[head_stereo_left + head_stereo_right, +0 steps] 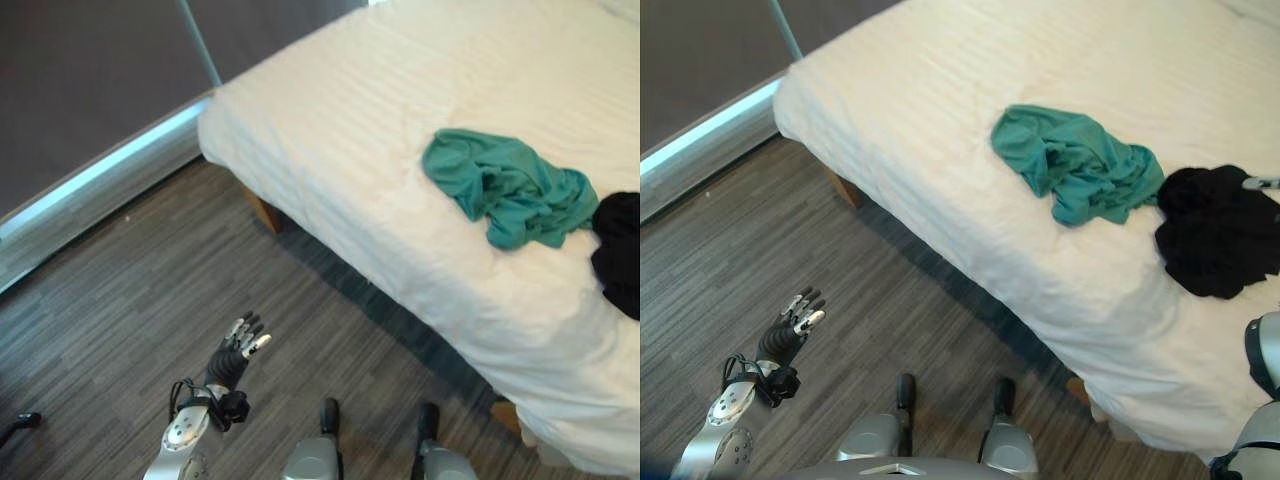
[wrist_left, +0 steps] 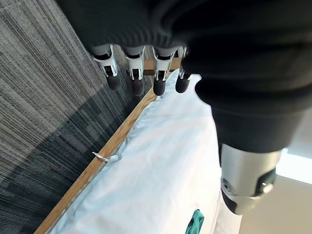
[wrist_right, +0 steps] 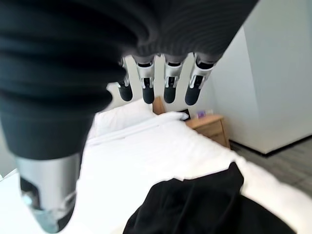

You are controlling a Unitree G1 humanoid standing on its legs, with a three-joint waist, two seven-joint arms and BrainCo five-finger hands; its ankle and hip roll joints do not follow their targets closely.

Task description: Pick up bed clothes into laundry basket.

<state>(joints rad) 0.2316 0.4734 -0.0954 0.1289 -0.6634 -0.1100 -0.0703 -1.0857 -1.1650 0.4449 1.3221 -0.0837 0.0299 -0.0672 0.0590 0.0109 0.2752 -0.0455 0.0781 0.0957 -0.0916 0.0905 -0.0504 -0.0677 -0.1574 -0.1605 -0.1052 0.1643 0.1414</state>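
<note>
Close to the robot, the left hand (image 1: 238, 352) hangs low over the dark wood floor (image 1: 120, 300), well away from the bed (image 1: 400, 150). Its fingers (image 2: 135, 73) are straight and spread a little, and they hold nothing, so it looks like it is just waiting. The right hand (image 3: 156, 80) is up over the bed, just past the black clothes (image 1: 1215, 230). Its fingers are straight and loose too, with nothing in them. I think it is there because it is going to reach down for the black clothes first. Those lie near the edge of the white sheet, so they are easy to get. The green shirt (image 1: 1075, 165) lies crumpled right beside them, a bit farther in on the bed. Both are yet to be picked up. I cannot spot a laundry basket anywhere, so I cannot tell where the clothes should go. Far off by the wall stands a small wooden table (image 3: 212, 127), with little things on it too tiny to make out.
</note>
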